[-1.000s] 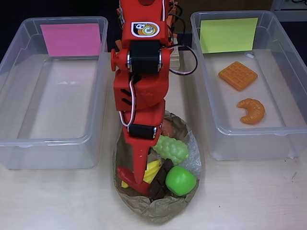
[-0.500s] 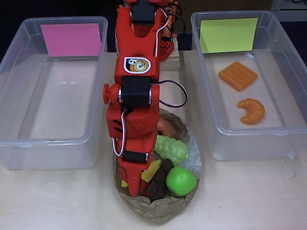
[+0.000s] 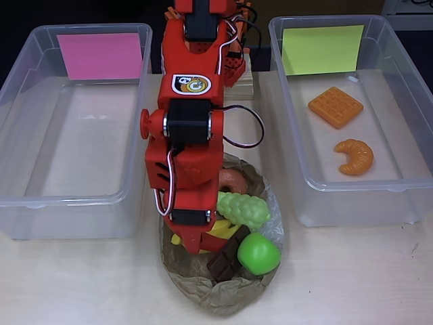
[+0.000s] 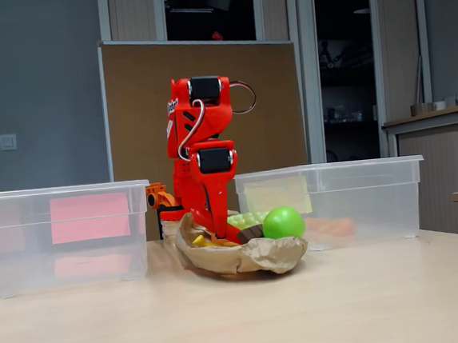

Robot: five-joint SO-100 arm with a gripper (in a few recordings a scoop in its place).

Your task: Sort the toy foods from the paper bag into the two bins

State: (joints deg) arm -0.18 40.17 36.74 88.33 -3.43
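The paper bag [image 3: 223, 288] lies open at the near edge of the table [image 3: 352, 277], between the two bins, with its clear window patch toward the right in the overhead view. Inside it, overhead: pale-green grapes [image 3: 242, 209] at centre, the green apple [image 3: 258, 254] at the right, the brown chocolate bar [image 3: 224, 264] just left of the apple and touching it, the yellow banana [image 3: 223, 230] partly under my arm, and the brown donut [image 3: 233, 181] at the far rim of the bag. In the fixed view the apple [image 4: 283, 222] stands above the bag's rim [image 4: 245, 258]. My gripper [image 3: 193, 244] points down into the left part of the bag; my own arm covers the fingertips from above, and in the fixed view [image 4: 214, 229] they are sunk among the toys, so I cannot tell whether the jaws are spread or pinching anything. A bit of red shows by the fingers in the fixed view; I cannot tell if it is the chili or part of the gripper. The bin with the yellow-green label [image 3: 399, 183] sits toward the right edge and holds the orange waffle [image 3: 335, 106] and, nearer, the orange croissant [image 3: 354, 156], apart from each other. The bin with the pink label [image 3: 20, 196] sits toward the left edge.
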